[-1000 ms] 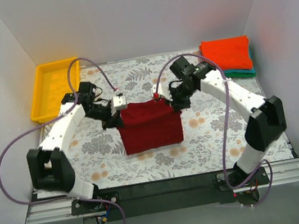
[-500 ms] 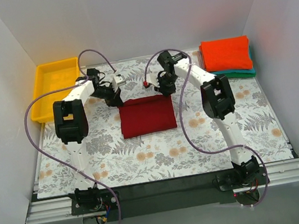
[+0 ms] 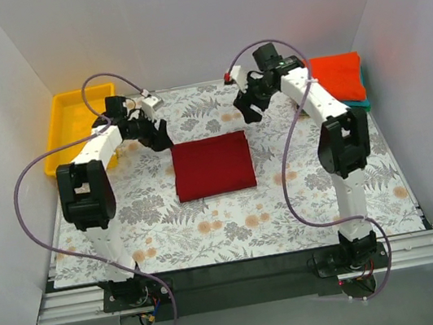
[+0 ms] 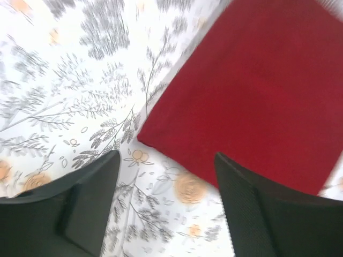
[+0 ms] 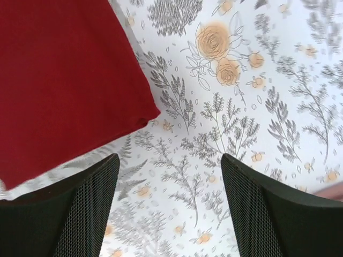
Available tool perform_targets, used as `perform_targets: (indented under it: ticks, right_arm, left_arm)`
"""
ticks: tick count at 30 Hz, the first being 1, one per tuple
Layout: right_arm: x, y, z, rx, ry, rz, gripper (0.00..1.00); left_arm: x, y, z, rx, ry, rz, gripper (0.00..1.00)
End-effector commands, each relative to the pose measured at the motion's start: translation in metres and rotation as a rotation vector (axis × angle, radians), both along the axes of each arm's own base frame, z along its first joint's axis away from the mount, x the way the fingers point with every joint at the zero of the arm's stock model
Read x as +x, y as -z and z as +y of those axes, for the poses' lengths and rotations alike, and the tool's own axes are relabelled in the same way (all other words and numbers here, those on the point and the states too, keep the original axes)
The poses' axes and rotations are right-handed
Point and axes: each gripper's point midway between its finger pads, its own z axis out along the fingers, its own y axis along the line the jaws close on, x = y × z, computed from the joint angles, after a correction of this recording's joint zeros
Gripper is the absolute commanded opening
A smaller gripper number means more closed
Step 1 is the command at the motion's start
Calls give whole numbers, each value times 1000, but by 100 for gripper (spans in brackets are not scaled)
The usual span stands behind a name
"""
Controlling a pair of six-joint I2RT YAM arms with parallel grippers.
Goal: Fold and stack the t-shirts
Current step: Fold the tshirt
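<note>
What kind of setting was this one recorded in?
Probably a lab test cell, not a home: white panels enclose a spread grey floral-print cloth, the left arm and right arm are bolted to a metal rail at the near edge, and a folded crimson t-shirt lies between them.

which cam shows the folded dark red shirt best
Top external: the whole folded dark red t-shirt lies flat on the floral cloth, all four edges visible. Each wrist view catches only two corners of it.
</note>
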Motion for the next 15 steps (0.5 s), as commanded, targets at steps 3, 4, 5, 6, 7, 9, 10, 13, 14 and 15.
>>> perform_targets:
  ticks: [3,4,5,6,7,9,10,13,14,15]
  right_arm:
    - [-49,-71,18,290,116,149,83]
    - [-61,-71,26,342,100,214,83]
    - [-68,-71,31,377,126,282,83]
    - [-74,-71,36,409,116,329,81]
    - [-81,-79,42,469,85,371,76]
    - [-83,-109,43,511,114,304,73]
    - [-69,-110,41,505,141,182,76]
    - [-64,-131,37,560,192,-25,98]
    - [-59,-131,32,576,269,-30,98]
    - [-52,-123,27,570,359,-10,98]
  left_arm:
    - [-38,-110,-29,-274,-44,-23,87]
    - [-47,-116,-34,-321,-38,-1,87]
    - [-61,-124,-40,-394,-54,38,87]
    - [-67,-130,-44,-438,-59,59,87]
    - [-71,-137,-45,-467,-60,58,88]
    - [-81,-172,-45,-525,-77,-20,88]
    - [-85,-184,-44,-540,-88,-71,88]
    - [-79,-207,-30,-589,-259,-154,88]
    - [-78,-205,-29,-593,-281,-137,88]
    - [-74,-202,-30,-587,-283,-118,89]
